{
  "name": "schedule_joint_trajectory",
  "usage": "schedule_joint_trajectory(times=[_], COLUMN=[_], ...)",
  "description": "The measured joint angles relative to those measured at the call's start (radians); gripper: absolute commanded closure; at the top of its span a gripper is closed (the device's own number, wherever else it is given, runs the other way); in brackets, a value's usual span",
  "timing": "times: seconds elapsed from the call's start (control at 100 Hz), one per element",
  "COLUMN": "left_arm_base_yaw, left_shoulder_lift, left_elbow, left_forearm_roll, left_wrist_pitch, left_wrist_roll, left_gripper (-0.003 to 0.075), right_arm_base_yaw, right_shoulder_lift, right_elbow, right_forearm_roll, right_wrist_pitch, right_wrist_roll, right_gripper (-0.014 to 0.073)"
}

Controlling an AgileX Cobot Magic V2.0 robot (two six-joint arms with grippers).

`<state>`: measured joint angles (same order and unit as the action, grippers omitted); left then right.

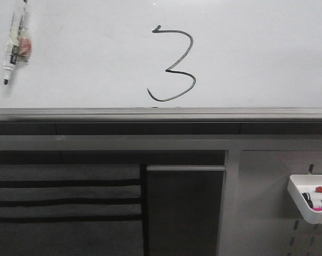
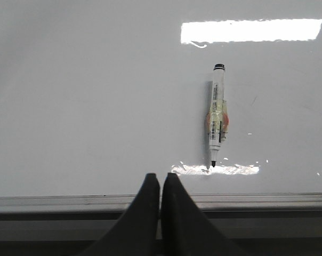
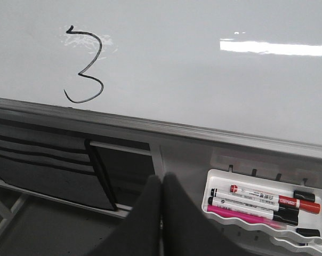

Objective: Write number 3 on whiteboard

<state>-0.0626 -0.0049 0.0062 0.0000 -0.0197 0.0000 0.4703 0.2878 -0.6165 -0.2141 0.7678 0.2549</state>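
Nearest to me, both of my end effectors hang free of everything. My left end effector (image 2: 160, 184) has its two dark fingers pressed together with nothing between them, and my right end effector (image 3: 161, 186) is the same, fingers meeting and holding nothing.

Just beyond my right fingers a white tray (image 3: 225, 178) hangs on the grey slotted panel (image 1: 267, 202) below the board. In it lie four markers side by side, two black-capped ones (image 3: 251, 204), a red-capped one (image 3: 273, 199) and a pink one (image 3: 241, 213). To the left of that panel sit a dark recess (image 1: 185, 213) and a grey pouch with black horizontal bands (image 1: 65, 202).

Above these runs the dark grey rail (image 1: 161, 114) along the lower edge of the whiteboard (image 1: 257, 53). Nothing covers the board's face between me and the writing.

The number 3 (image 1: 174, 64) sits near the middle of the board, low down, its hooked tail ending just above the rail. It stands upright, long axis vertical, curves bulging right and open to the left, with a small tick at its top left start.

Well to its left a marker (image 1: 14, 45) clings to the board, nearly vertical, black tip pointing down, with a yellowish and red wrap around its barrel. Bright light reflections streak the glossy surface.
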Motion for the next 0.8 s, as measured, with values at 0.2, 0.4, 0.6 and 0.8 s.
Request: schedule_joint_trajectory(times=[0.2, 0.4, 0.6, 0.8], left_arm_base_yaw=[0.000, 0.000, 0.000, 0.000], left_shoulder_lift=[0.000, 0.000, 0.000, 0.000], left_elbow=[0.000, 0.000, 0.000, 0.000], left_forearm_roll=[0.000, 0.000, 0.000, 0.000], left_wrist_pitch=[-0.002, -0.002, -0.004, -0.004], left_wrist_roll=[0.000, 0.000, 0.000, 0.000], left_gripper=[0.0738, 0.0738, 0.0738, 0.0738], right_arm_base_yaw=[-0.067, -0.268, -0.414, -0.443], right_shoulder_lift=[-0.083, -0.250, -0.297, -0.297], right_elbow=[0.085, 0.352, 0.582, 0.634], right_forearm_roll=[0.021, 0.081, 0.124, 0.139], right_wrist_pitch=[-0.107, -0.396, -0.621, -0.768], right_wrist_roll=[0.021, 0.031, 0.033, 0.033], right_gripper=[0.0668, 0.0668, 0.0668, 0.0668])
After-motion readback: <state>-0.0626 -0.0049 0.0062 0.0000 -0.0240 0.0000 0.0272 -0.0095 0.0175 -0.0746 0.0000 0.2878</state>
